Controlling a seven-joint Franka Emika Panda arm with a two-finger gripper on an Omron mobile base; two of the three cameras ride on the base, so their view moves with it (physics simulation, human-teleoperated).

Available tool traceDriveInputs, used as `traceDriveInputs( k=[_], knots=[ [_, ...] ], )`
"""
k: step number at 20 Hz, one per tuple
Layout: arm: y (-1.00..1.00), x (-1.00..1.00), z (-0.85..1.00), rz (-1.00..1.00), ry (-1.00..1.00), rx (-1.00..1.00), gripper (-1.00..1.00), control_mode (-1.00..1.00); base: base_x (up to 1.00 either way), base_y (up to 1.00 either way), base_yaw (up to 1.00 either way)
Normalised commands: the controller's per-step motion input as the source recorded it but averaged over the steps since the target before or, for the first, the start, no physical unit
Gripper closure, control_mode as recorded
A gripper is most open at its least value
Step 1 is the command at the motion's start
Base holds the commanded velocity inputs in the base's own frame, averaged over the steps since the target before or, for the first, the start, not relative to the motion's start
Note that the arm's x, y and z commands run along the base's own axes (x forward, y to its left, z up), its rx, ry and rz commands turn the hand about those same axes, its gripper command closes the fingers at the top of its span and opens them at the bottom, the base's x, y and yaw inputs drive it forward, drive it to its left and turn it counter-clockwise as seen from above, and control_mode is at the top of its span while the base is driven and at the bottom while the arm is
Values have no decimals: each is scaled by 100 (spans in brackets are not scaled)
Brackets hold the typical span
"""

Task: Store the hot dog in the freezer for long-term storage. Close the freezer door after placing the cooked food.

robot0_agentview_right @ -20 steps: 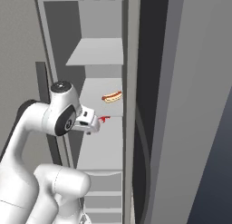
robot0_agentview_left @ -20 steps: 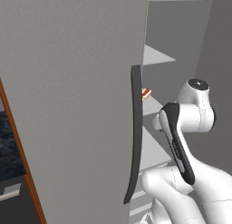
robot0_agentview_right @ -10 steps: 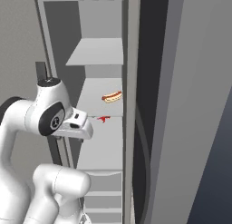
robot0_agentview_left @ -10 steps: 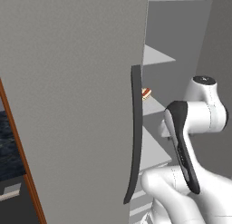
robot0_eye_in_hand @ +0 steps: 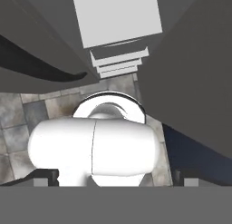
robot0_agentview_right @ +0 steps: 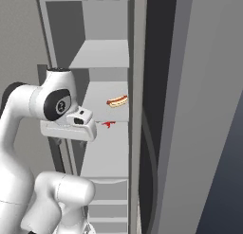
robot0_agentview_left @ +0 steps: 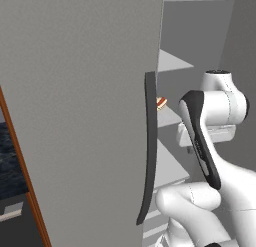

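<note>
Hot dog (robot0_agentview_right: 117, 101) lies on a freezer (robot0_agentview_right: 102, 53) shelf near its right edge – freezer door (robot0_agentview_left: 80, 116) w/ dark handle (robot0_agentview_left: 148, 146) open – gripper jaw width: can't tell

Below me lies a tiled floor (robot0_eye_in_hand: 43, 110) of mottled grey and brown stone. A brown wooden edge (robot0_agentview_left: 22, 176) runs up my left, with a dark blue patterned surface (robot0_agentview_left: 9, 161) beyond it and a pale grey ledge (robot0_agentview_left: 11, 212) underneath

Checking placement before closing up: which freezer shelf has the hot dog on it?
The middle shelf, below the bare top one; the hot dog lies near its right edge.
</note>
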Motion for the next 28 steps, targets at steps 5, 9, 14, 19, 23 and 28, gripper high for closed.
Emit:
traceDriveInputs(
  k=[5,9,14,19,23,28],
  knots=[
    [1,-1,-3,0,1,0,-100,-100,0,0,0],
    [0,0,-1,0,0,0,-100,-100,0,0,0],
    [0,0,0,0,0,0,-100,-100,0,0,0],
    [0,-21,-7,0,0,0,-100,100,-12,0,0],
    [0,0,0,0,0,0,-100,100,-67,0,0],
    [0,0,0,0,0,0,-100,100,-47,0,8]
  ],
)
